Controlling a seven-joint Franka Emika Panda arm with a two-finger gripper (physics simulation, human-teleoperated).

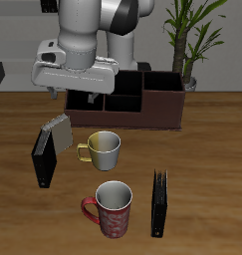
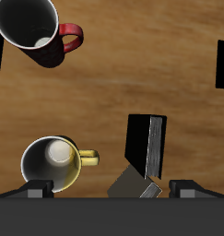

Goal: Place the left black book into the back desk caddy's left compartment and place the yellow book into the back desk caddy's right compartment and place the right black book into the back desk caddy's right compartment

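From the front, the gripper (image 1: 87, 101) hangs by the back desk caddy (image 1: 162, 110), above the yellow book (image 1: 61, 131). That book stands against the left black book. A yellow mug (image 1: 103, 149) is just beside them, and a red mug (image 1: 113, 208) sits nearer the front edge. The right black book stands upright, well apart from them.

Through the wrist camera, the claw's fingers (image 2: 35, 190) are spread wide and grip nothing. The book below shows a dark cover and grey page edges.

No readable text, label, brand, number or sign on anything.
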